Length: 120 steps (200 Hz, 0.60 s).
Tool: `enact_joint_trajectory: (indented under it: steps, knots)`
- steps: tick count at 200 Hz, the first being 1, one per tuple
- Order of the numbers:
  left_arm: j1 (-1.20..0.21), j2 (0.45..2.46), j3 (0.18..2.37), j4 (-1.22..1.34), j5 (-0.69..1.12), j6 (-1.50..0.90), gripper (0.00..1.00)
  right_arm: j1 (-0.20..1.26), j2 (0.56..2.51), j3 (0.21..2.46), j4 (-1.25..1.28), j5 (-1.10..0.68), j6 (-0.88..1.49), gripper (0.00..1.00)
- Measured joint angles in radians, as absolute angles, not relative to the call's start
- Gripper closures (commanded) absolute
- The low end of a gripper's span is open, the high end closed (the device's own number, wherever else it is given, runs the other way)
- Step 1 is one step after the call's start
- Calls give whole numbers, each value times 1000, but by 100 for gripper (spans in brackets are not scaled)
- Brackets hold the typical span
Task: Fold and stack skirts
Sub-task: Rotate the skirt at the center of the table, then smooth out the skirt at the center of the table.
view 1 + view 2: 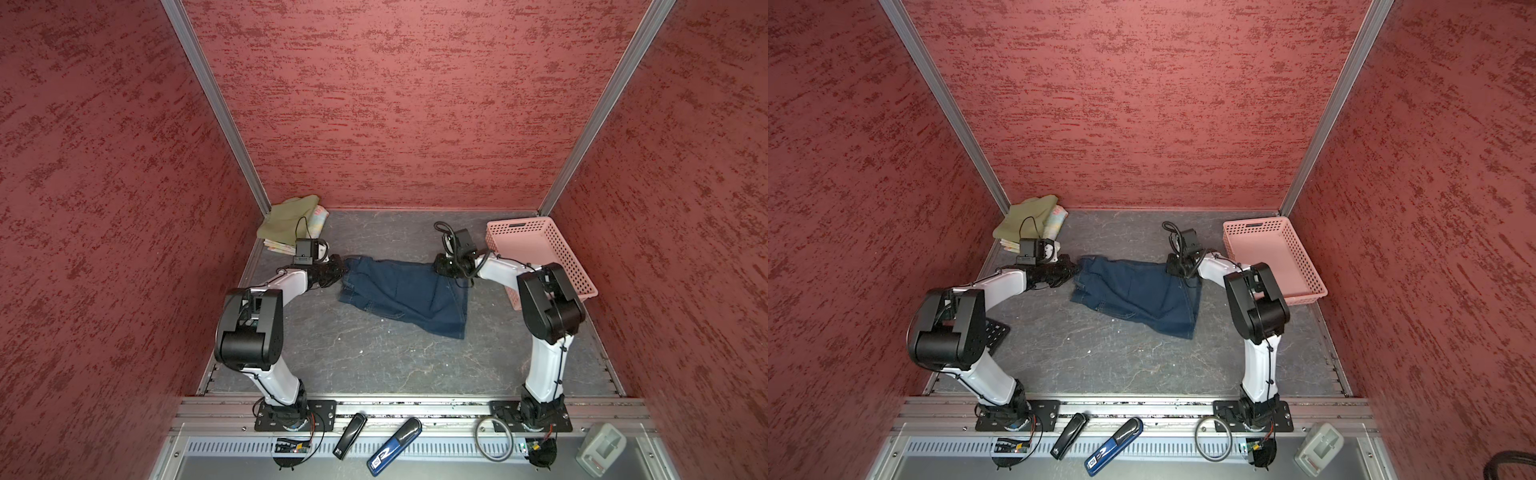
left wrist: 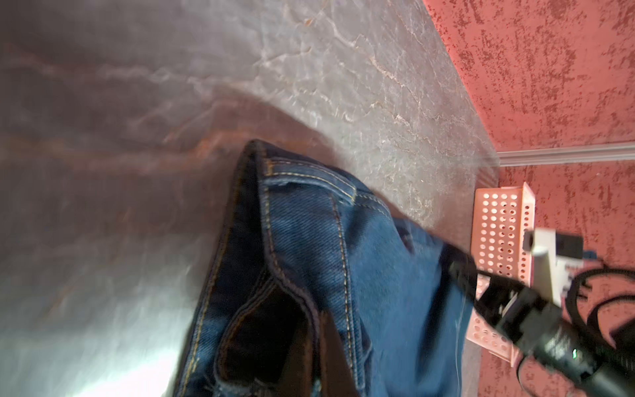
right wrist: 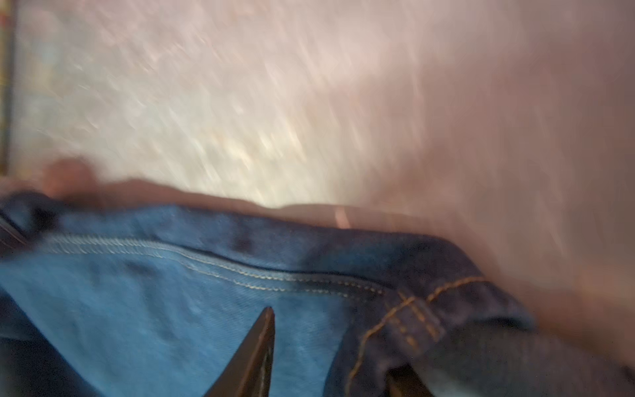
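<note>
The left gripper (image 1: 340, 271) is clamped shut on a waistband corner of the denim skirt (image 1: 405, 293). The right gripper (image 1: 441, 266) straddles the skirt's opposite far corner, fingers (image 3: 256, 354) either side of a fold; whether they pinch it I cannot tell. The skirt lies mid-table, with bare table (image 1: 374, 357) along its near edge. The olive skirt (image 1: 284, 222) rests on the floral skirt (image 1: 319, 216) in the far left corner; the pink basket (image 1: 579, 270) stands far right, beside the right arm

Open table (image 1: 374, 357) nearside, basket (image 1: 575, 259) far right
</note>
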<state>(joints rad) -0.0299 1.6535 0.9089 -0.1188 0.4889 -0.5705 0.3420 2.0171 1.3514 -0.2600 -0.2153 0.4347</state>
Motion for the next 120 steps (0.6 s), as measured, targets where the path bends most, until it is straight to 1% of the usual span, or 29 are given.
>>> enact_joint_trajectory:
  steps: [28, 43, 59, 87, 107, 120]
  knots:
    - [-39, 1553, 826, -132, 447, -598, 100, 316, 2114, 1559, -268, -256, 365, 36]
    - [-51, 1525, 801, -136, 430, -611, 100, 303, 2105, 1583, -265, -266, 345, 26]
    - [-65, 1521, 793, -141, 415, -614, 100, 282, 2047, 1534, -260, -266, 331, 21]
    - [-84, 1521, 791, -143, 398, -616, 100, 231, 1841, 1285, -252, -269, 319, 19]
    - [-98, 1521, 791, -150, 380, -614, 100, 197, 1696, 1098, -237, -270, 319, 20]
    - [-110, 1521, 791, -155, 368, -612, 100, 189, 1641, 1008, -227, -275, 321, 22]
